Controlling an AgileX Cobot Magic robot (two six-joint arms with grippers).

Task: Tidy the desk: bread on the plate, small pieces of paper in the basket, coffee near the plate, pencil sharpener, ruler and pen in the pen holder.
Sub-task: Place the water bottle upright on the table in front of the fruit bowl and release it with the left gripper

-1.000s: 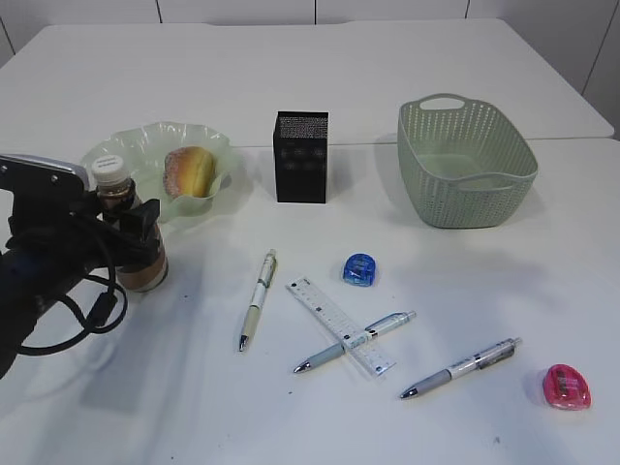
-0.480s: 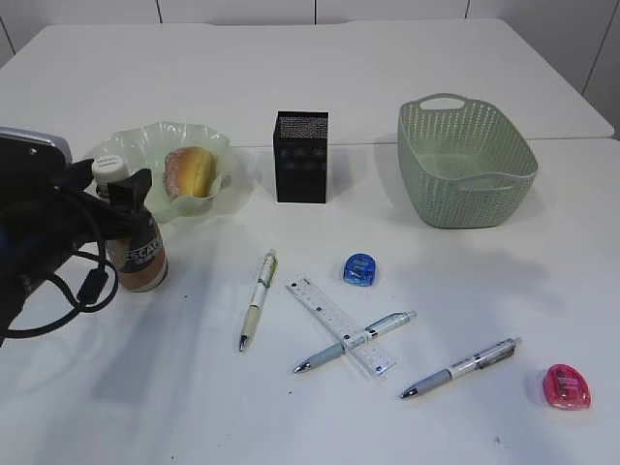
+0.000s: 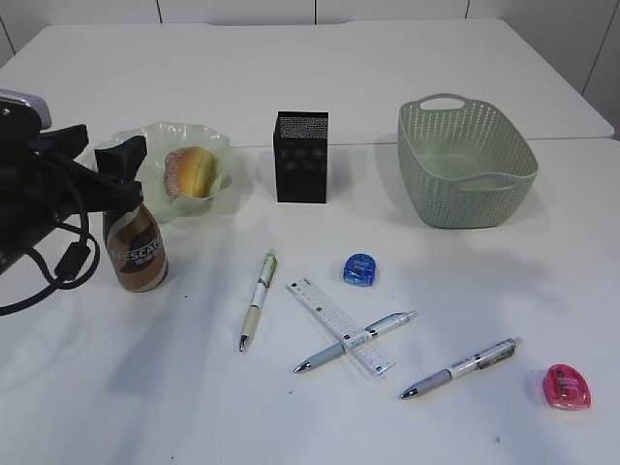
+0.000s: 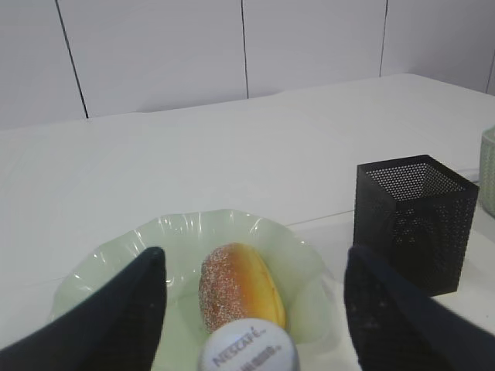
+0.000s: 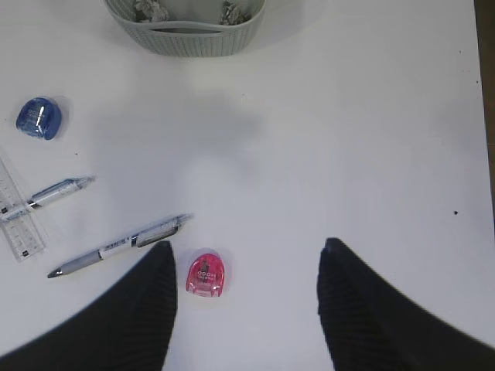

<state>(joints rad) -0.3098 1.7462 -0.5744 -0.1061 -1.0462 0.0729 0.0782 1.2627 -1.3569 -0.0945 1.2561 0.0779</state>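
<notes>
The coffee point(image 3: 135, 250) is standing upright on the worktop point(image 3: 387, 77) just in front of the plate point(image 3: 215, 155), with the bread point(image 3: 190, 171) lying in that plate. The left gripper point(image 4: 251, 309) is hovering over the bottle's white cap point(image 4: 247, 349), its fingers point(image 4: 390, 309) spread wide to either side and holding nothing — the bottle is bearing its own weight. Judging by that, the coffee step is looking finished, and doing it well means lifting straight up so neither finger is clipping the cap or tipping the bottle into the plate. The right gripper point(image 5: 247, 305) is hanging above the bare worktop near the pink sharpener point(image 5: 205, 275), its fingers also wide apart and empty. Paper scraps point(image 5: 230, 12) are showing inside the basket point(image 5: 186, 35). Three pens, the ruler point(image 3: 339, 325) and the blue sharpener point(image 3: 358, 269) are lying loose — all waiting for the holder point(image 3: 301, 157), which is standing between plate and basket.
</notes>
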